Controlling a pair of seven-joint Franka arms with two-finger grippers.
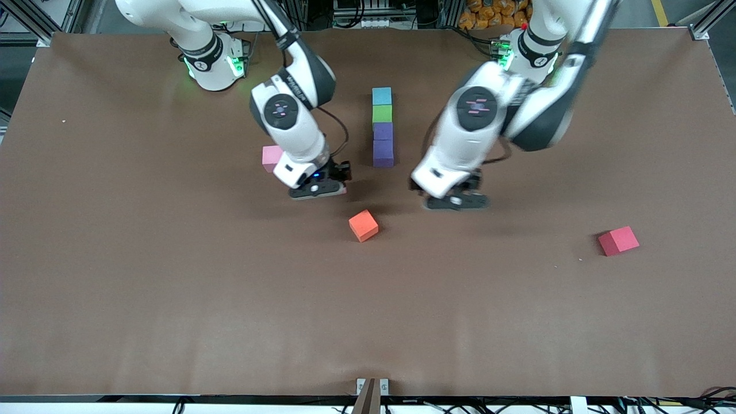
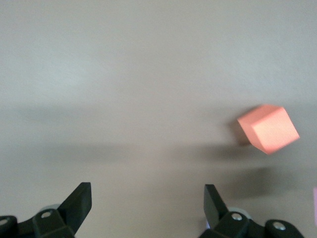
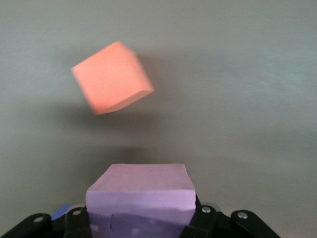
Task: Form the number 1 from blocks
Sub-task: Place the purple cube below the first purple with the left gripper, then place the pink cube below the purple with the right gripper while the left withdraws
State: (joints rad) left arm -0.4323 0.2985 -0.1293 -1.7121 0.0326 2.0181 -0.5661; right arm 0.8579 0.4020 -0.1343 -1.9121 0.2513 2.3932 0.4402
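I have the right claw point(image 3: 141, 225) clamped on a pink block point(image 3: 140, 196) above the worktop point(image 1: 172, 287), left claw point(image 2: 147, 206) wide open and empty, orange block point(image 1: 363, 225) at the column's point(image 1: 382, 127) six o'clock, risking a collision.

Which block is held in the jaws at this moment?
The pink block, clamped in the right gripper. All other blocks rest on the table, untouched.
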